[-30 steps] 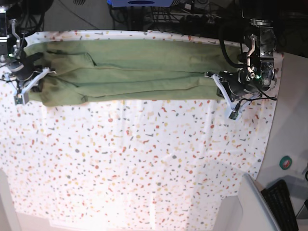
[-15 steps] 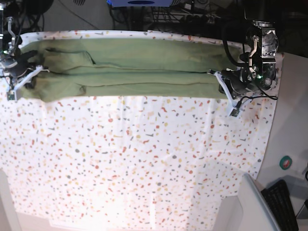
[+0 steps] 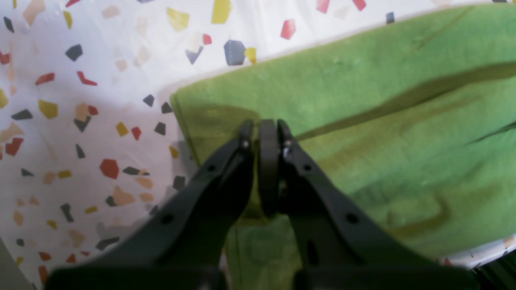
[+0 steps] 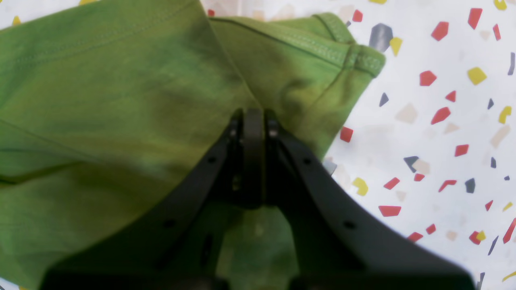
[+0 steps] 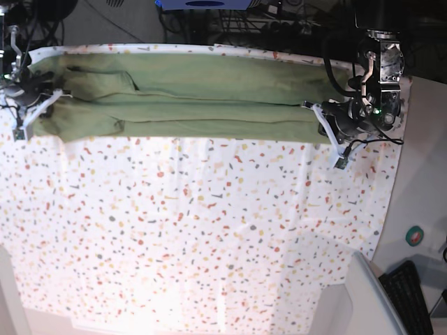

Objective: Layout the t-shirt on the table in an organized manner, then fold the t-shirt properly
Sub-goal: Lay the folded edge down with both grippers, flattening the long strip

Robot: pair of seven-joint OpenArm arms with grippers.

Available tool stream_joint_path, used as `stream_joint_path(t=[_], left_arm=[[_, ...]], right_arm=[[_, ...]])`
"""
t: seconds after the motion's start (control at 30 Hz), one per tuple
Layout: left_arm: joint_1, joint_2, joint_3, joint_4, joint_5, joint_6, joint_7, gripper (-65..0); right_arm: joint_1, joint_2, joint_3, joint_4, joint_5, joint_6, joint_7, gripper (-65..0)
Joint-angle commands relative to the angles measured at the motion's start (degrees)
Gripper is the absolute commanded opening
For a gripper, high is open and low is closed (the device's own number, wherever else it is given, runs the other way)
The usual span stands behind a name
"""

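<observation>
Since the earlier frames, the near edge of the t-shirt (image 5: 188, 98) has drawn back toward the far side of the table (image 5: 209, 230), and the garment now forms a narrower band. At the base view's left end the shirt has pulled in most; the right gripper (image 5: 26, 112) sits closer to the table's edge than before. The left gripper (image 5: 330, 136) has shifted only slightly.

T-shirt: stretched lengthwise along the far edge of the table, folded over itself, with a long crease running down its middle. A sleeve lies folded on top near the base view's left end.

Right gripper (image 4: 253, 121): jaws closed together, over the shirt's corner next to a stitched hem. Fabric appears to be pinched between the tips, though the closed fingers (image 4: 282, 169) hide the contact itself.

Left gripper (image 3: 266, 133): jaws closed together, at the opposite end of the shirt, just inside its corner edge. Cloth bunches up against the tips, consistent with a grip.

Table: speckled cloth lies bare across the near portion.
</observation>
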Motion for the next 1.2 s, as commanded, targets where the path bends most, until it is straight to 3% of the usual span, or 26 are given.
stream_joint_path(t=[0.0,0.07,0.13,0.27,0.37,0.53,0.63,0.7,0.77,0.83,0.87,1.03,1.17], left_arm=[[-0.5,-0.6,-0.4,0.8,0.0,0.1,-0.6,-65.0],[-0.5,-0.5,-0.7,0.8,-0.1,0.1,-0.6,-61.7],[-0.5,-0.5,-0.9,0.9,-0.1,0.1,-0.6,-49.4],[-0.7,-0.6,-1.0,1.4,-0.5,0.1,-0.6,-31.4],[-0.2,-0.5,-2.2,4.5,-0.7,0.1,-0.3,-26.3],[3.2,3.7,-10.8,15.4,-0.8,-0.2,-0.1,-26.8],[4.9,6.9,-10.9,17.1,-0.8,-0.3,-0.4,-30.1],[5.3,8.3,-8.7,16.3,-0.8,-0.3,-0.5,-44.1],[5.4,8.7,-6.7,14.2,-0.8,-0.3,-0.6,-65.0],[5.0,9.0,-6.2,11.0,-0.7,-0.2,-0.7,-65.0],[4.8,9.0,-6.2,9.1,-0.7,-0.1,-1.0,-65.0],[3.4,8.4,-6.3,-1.5,-0.1,0.1,-8.6,-65.0],[3.4,7.2,-6.4,-6.9,-0.1,0.1,-10.3,-65.0]], right_arm=[[0.4,1.0,0.7,1.1,0.3,0.1,0.7,-65.0],[0.4,1.0,0.7,1.1,0.3,-0.3,0.7,-65.0],[0.3,1.0,0.8,1.4,0.3,-0.3,0.7,-65.0],[-1.2,0.6,4.0,4.8,0.3,-0.3,0.6,-46.2],[-2.3,-0.3,7.3,9.3,0.3,-0.3,0.5,-43.4],[-4.7,-1.7,10.9,15.8,0.3,-0.2,0.1,-43.4],[-3.5,-3.7,12.3,15.9,0.3,0.1,0.2,-43.5],[-2.4,-4.5,12.1,15.9,0.3,0.2,-0.1,-43.7],[-1.8,-5.2,12.0,14.9,0.3,0.2,-0.1,-48.6],[0.1,-5.7,12.0,12.7,0.3,0.2,-0.2,-61.5],[0.9,-5.7,12.0,10.9,0.3,0.2,-0.2,-65.0],[4.6,-5.3,12.4,0.6,0.3,0.2,-0.1,-65.0],[6.2,-3.4,12.1,-6.4,0.3,0.2,0.1,-65.0]])
